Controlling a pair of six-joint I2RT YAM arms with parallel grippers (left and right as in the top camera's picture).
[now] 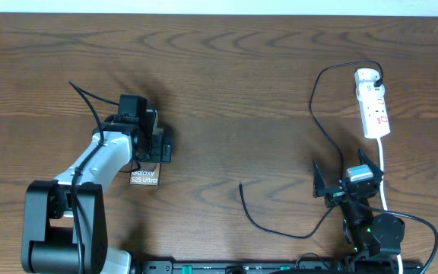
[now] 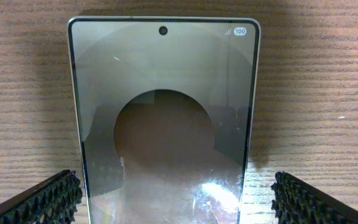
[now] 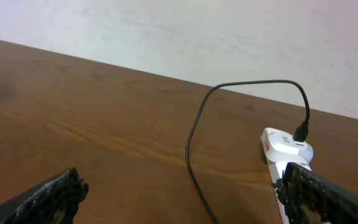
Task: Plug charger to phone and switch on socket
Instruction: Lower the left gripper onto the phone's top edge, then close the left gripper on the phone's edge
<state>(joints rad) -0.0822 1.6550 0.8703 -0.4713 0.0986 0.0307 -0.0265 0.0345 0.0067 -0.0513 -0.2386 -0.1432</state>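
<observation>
Left wrist, ribbed black left fingers (image 2: pixel 42 199) spread astride glossy rectangular phone (image 2: pixel 163 124), right fingers (image 3: pixel 45 198) also apart

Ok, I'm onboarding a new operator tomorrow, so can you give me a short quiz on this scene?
1. True or false: the plug of the thin black charger cable sits in the narrow white power strip.
2. The fingers of the left gripper are: A) clamped on the flat brownish-grey phone; B) open, one on either side of it; C) holding the cable.
3. Short answer: is the right gripper open or shut?

Key: 1 true; 2 B; 3 open.
</observation>
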